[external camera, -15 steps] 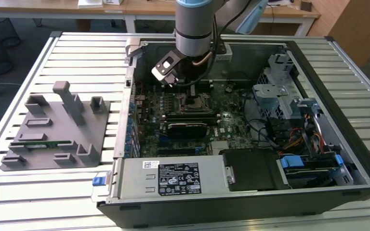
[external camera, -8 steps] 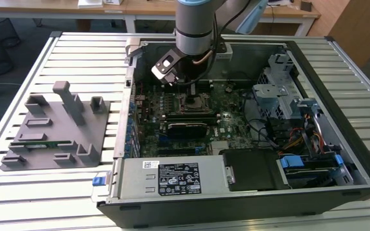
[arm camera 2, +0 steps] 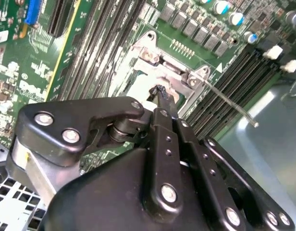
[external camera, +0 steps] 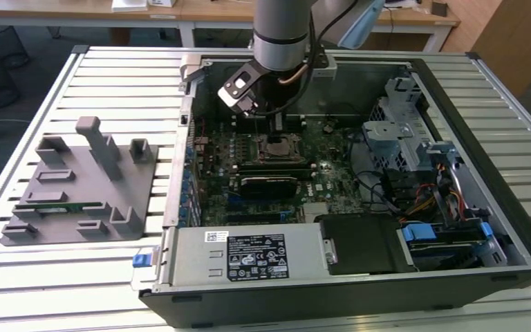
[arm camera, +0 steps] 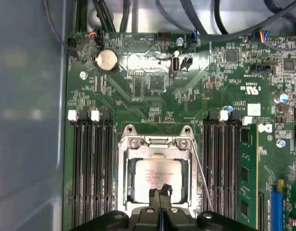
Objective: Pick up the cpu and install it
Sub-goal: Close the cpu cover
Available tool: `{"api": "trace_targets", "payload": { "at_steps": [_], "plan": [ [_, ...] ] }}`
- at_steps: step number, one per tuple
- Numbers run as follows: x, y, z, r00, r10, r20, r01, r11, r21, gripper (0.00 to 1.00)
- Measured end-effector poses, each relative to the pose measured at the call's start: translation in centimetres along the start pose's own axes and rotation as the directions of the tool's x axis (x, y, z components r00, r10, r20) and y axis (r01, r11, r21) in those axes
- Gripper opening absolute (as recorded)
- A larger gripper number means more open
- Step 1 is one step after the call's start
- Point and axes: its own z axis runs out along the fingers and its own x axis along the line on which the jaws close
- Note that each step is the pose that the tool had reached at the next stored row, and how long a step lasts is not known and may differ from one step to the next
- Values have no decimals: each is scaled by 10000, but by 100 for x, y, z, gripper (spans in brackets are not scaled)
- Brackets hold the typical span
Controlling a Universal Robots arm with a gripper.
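1. Table point(external camera: 90, 76), edge on the exterior view's left: a grey fixture point(external camera: 90, 187) is sitting there with a memory stick point(external camera: 58, 206) lying in it. Both are well apart from the arm.
2. Table middle: the computer case point(external camera: 339, 301) is lying on its side with the panel off, and the motherboard point(arm camera: 153, 86) is facing up.
3. On the board, the socket frame point(arm camera: 157, 142) is sitting between two banks of memory slots point(arm camera: 92, 163). Its thin wire lever point(arm camera: 201, 173) is running along one side of the frame.
4. The cpu point(arm camera: 155, 175) is lying flat inside that frame with its metal top up and its edges square to the frame. It is in the socket, not in the fingers.
5. The gripper point(arm camera: 160, 193) is hanging straight down over the socket. Its fingers are pressed together with nothing between them.
6. Key relation: the cpu is lying directly under the tips, not off to any side.
   - In the first wrist view the tips are sitting over the cpu edge farthest from the frame's two-screw end.
   - The chip is square, so there is no long axis to line up with.
   - I can't tell whether the tips are touching the metal top or hovering just above it.
7. My read is that the chip looks placed — the frame around it looks open.
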Motion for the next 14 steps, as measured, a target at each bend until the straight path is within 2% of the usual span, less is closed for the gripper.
{"api": "trace_targets", "payload": {
  "at_steps": [7,14],
  "plan": [
    [0,109,5,10000,0,0,0,10000,0,11],
    [0,144,6,10000,1,1,-1,10000,1,11]
  ]
}}
